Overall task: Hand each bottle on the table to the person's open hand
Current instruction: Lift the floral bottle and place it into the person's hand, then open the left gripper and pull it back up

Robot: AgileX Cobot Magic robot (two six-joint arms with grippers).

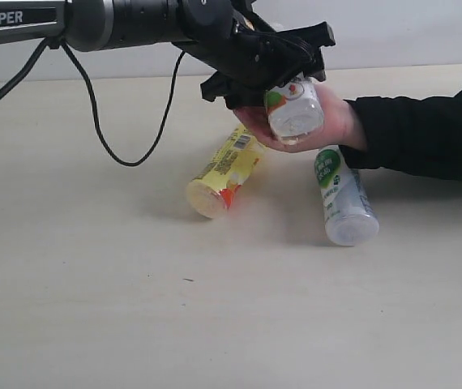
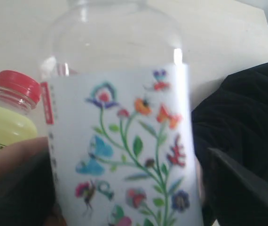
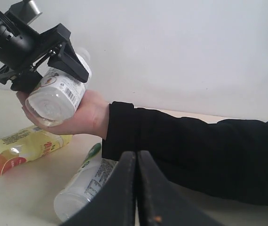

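The wide, pale beige wood-look table (image 1: pixel 134 324) fills the lower frame of the exterior view. From the upper left a black robot arm (image 1: pixel 126 20) reaches toward centre. Its left gripper (image 1: pixel 273 74) is opening around the white floral-labelled plastic bottle (image 1: pixel 296 112), which rests in the person's open hand (image 1: pixel 338 121), with the black sleeve (image 1: pixel 425 134) at right. Just below the hand, the yellow plastic bottle (image 1: pixel 224 172) and the clear bottle with green-white label (image 1: pixel 341 194) lie on their sides, apart from each other. In the right wrist view, the right gripper (image 3: pixel 136 188) has its fingers pressed together, holding nothing.
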